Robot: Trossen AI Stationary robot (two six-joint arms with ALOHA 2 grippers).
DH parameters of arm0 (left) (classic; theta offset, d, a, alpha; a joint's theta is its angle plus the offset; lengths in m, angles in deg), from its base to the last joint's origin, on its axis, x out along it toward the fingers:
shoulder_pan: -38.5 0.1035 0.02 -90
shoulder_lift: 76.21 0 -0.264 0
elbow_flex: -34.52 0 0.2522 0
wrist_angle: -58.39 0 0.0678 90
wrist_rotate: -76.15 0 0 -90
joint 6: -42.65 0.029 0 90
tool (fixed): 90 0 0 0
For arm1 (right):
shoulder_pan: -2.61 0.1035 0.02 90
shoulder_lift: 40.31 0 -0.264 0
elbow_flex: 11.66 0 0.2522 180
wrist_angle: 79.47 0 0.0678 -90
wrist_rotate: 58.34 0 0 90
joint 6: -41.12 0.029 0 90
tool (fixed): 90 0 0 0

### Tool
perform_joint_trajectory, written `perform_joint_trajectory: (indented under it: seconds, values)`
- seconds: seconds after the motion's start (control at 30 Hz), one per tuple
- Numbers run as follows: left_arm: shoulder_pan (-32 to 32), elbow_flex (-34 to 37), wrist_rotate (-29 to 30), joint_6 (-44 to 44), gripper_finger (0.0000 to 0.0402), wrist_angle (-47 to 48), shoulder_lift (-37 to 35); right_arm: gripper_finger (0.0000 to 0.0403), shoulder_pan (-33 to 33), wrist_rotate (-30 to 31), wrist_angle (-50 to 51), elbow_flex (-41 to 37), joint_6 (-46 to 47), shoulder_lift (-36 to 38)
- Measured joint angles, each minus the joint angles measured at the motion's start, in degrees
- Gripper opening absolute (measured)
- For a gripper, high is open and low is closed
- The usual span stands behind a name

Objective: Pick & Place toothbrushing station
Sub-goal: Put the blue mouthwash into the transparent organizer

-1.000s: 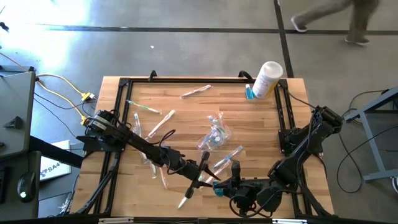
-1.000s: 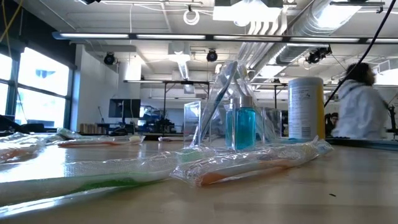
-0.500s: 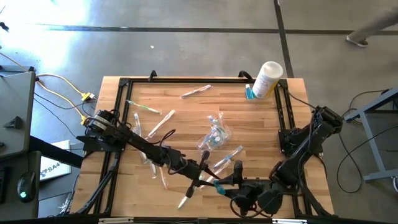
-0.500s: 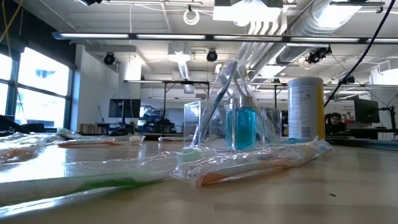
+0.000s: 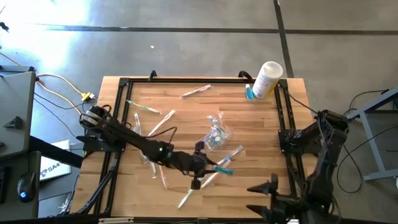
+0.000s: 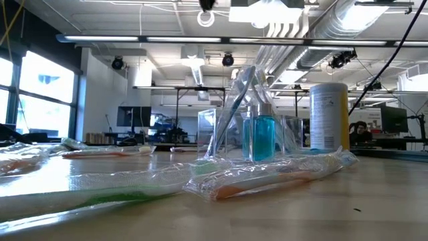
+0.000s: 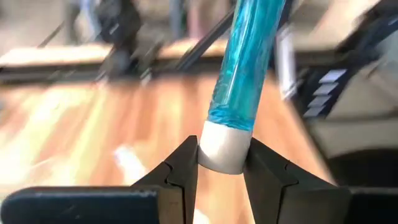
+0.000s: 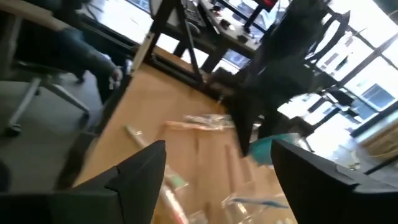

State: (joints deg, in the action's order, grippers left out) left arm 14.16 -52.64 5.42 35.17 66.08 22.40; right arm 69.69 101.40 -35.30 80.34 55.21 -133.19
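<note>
1. The left pincer reaches over the near middle of the tabletop, its fingers closed on the white cap end of a teal tube; the tube sticks out from between the tips toward the right side.
2. Just beyond the tube lies the clear crinkly bag, with wrapped toothbrushes scattered to the left and one near the far edge.
3. A white canister stands at the far right corner.
4. The right pincer hangs over the near right part of the tabletop, fingers spread wide and holding nothing, well apart from the tube.
</note>
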Motion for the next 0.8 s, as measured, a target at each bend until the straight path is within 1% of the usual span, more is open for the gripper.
perform_joint_trajectory:
  seconds: [0.1, 0.2, 0.23, 0.3, 0.37, 0.43, 0.53, 0.67, 0.8]
  values:
    - [-0.04, -13.28, 6.34, -1.05, 0.0092, 26.54, 0.68, 0.0283, 2.28, 0.02, 3.14, 0.00, 5.29, 0.00]
    - [0.46, -26.20, 10.97, -2.22, 0.0092, 46.92, 4.10, 0.0283, 4.09, 1.26, 5.45, 0.00, 8.52, 0.00]
    - [0.94, -30.02, 11.56, -1.96, 0.0092, 52.91, 5.55, 0.0283, 4.33, 1.16, 6.18, 0.00, 9.15, 0.00]
    - [1.77, -37.02, 11.48, -1.46, 0.0092, 61.88, 8.41, 0.0284, 4.67, 0.59, 7.25, 0.00, 10.42, 0.00]
    - [2.79, -42.43, 11.07, -1.03, 0.0092, 70.83, 11.05, 0.0284, 4.82, 0.42, 8.07, 0.00, 11.54, 0.00]
    - [3.95, -46.02, 10.46, 1.01, 0.0092, 75.78, 14.47, 0.0284, 4.82, 0.01, 9.50, 0.00, 12.71, 0.00]
    - [5.19, -48.61, 10.62, 5.97, 0.0092, 80.61, 19.87, 0.0284, 4.82, -0.82, 11.51, 0.00, 14.53, 0.00]
    - [6.32, -50.41, 15.11, 12.06, 0.0092, 81.75, 23.90, 0.0284, 4.48, -0.89, 13.76, 0.00, 17.05, 0.00]
    - [7.10, -50.41, 20.60, 14.48, 0.0092, 84.21, 27.05, 0.0284, 4.44, -1.30, 15.37, 0.00, 19.10, 0.00]
